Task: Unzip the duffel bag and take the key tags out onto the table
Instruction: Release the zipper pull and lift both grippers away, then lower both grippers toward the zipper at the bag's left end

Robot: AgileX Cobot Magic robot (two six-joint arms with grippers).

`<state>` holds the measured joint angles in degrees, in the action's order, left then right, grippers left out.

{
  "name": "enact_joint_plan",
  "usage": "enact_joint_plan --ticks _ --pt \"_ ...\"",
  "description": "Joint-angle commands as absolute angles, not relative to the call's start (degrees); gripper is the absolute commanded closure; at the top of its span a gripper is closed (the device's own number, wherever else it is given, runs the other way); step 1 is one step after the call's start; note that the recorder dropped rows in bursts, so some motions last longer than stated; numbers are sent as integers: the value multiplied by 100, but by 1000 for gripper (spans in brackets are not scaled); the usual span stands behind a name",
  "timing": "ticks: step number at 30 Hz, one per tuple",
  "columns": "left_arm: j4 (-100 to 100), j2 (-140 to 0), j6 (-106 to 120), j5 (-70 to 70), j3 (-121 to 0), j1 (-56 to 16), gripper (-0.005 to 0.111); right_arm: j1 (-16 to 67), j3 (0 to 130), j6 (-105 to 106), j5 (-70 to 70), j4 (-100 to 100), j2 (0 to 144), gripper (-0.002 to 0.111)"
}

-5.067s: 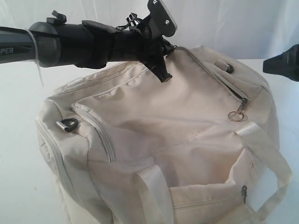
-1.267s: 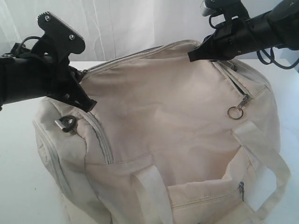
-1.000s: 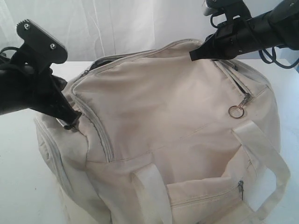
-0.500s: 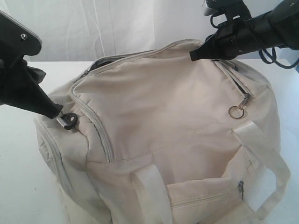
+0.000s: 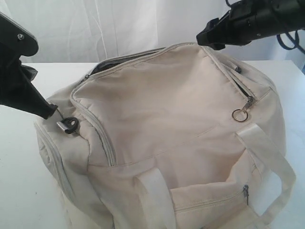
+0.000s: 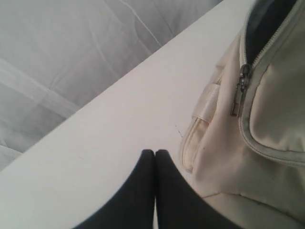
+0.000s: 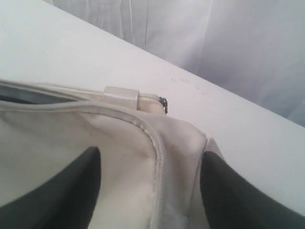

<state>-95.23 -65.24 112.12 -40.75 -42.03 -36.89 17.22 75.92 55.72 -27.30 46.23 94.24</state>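
Observation:
The cream duffel bag [image 5: 181, 124] fills the middle of the table [image 5: 19, 191]. Its top zipper gapes along the far left edge, where grey lining [image 5: 112, 64] shows. My left gripper [image 5: 46, 112] is shut on nothing, just off the bag's left end beside the metal D-ring [image 5: 69, 125]. In the left wrist view its closed tips [image 6: 155, 152] hover over bare table, with the bag and its dark zipper pull [image 6: 238, 90] just to the right. My right gripper [image 5: 206, 39] hangs open above the bag's far right corner. Its fingers [image 7: 71, 186] straddle a zipper seam [image 7: 159, 181] without touching. The key tags are hidden.
A ring-ended zipper pull [image 5: 240, 114] hangs on the bag's right side, and a small pocket zipper [image 5: 246, 193] sits lower down. Wide strap handles [image 5: 271, 157] drape off the front. A white curtain [image 5: 119, 24] backs the table.
My left gripper has swept from the bag's top out to its left end, and the top zipper has opened along that side. The right gripper came in, then lifted slightly.

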Motion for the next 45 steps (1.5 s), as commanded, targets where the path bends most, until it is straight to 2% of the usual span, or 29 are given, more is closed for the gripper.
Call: enact_joint_plan --ticks 1,4,8,12,14,17,20,24,30,33,37,39,45 --pt "-9246 -6534 11979 -3422 -4465 -3366 107 1694 7596 5386 -3077 4618 9107 52" --pt "-9995 -6735 12145 -2136 -4887 -2430 107 1694 7596 5326 -3290 4618 8986 52" --pt "-9995 -6963 11443 -344 -5131 -1400 107 1694 7596 5217 -3467 4628 8848 52" --pt "-9830 -7286 10422 2460 -5269 -423 107 1717 7596 5100 -3737 4655 8746 52" --pt "-8806 -7632 8864 4149 -5561 151 107 1761 7596 5100 -3926 4683 8737 54" --pt "-6517 -8080 7232 6001 -6253 509 107 1916 7596 5100 -4030 4683 8747 55" --pt "-5439 -8127 6338 5861 -6685 494 107 2063 7596 5100 -4319 4702 8747 55" --pt "-4728 -8006 6254 5720 -7025 303 107 2344 7596 5100 -5063 4696 8747 55" --pt "-4486 -8058 6542 5126 -7067 -235 107 2949 7596 5100 -5518 4623 8747 54" --pt "-3998 -8189 6758 4658 -7067 -496 94 3108 7596 5066 -5541 4623 8756 54" --pt "-3829 -8441 6769 4123 -7067 -593 59 3162 7572 4963 -5699 4609 8756 54" --pt "-3932 -8581 6783 3967 -7067 -599 47 3162 7572 4900 -5709 4504 8756 54" --pt "-4301 -9048 6965 3919 -7067 -607 44 3162 7572 4874 -5656 4479 8756 54"
